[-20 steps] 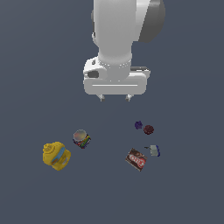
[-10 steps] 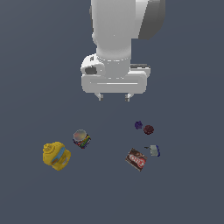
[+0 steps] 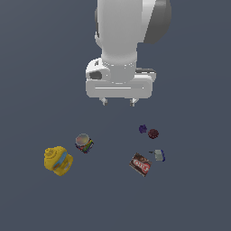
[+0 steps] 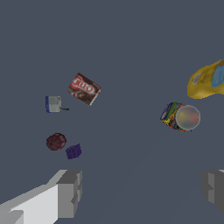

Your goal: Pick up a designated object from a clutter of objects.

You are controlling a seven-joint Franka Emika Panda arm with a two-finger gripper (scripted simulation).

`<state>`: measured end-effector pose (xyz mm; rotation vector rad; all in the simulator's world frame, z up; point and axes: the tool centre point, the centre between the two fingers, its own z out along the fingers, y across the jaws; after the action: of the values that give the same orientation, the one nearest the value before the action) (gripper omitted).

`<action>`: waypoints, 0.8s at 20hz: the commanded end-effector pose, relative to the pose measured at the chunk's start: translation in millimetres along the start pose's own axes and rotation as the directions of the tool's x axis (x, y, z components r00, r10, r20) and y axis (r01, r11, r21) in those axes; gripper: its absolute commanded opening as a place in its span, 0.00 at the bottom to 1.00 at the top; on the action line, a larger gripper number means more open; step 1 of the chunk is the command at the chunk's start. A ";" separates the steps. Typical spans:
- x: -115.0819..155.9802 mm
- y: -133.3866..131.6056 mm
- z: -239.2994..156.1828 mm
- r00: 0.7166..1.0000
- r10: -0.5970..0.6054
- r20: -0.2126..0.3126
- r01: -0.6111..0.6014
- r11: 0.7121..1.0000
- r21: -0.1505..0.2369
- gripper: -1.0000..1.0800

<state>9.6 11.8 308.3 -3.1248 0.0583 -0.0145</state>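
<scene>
- Two fingers (image 4: 68,192) of the claw (image 3: 118,102) stand wide apart, holding nothing, above the floor.
- Purple block (image 3: 143,129) lies just beside the red ball (image 3: 154,133).
- Box (image 3: 140,164) and grey piece (image 3: 158,155) sit near the ball.
- Can (image 3: 84,143) and yellow jug (image 3: 58,160) lie well apart from the ball.
</scene>
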 end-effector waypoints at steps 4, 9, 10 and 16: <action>0.1 -13.1 24.0 1.000 -0.021 0.002 0.021 1.000 -0.009 0.96; -2.4 -33.2 59.8 0.999 -0.055 0.004 0.055 0.998 -0.020 0.96; -3.6 -38.2 68.6 0.998 -0.063 0.004 0.063 0.998 -0.022 0.96; -18.3 -74.0 129.4 0.992 -0.127 0.007 0.127 0.991 -0.031 0.96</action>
<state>-0.2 78.5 195.8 -3.1542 -0.1140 -0.0080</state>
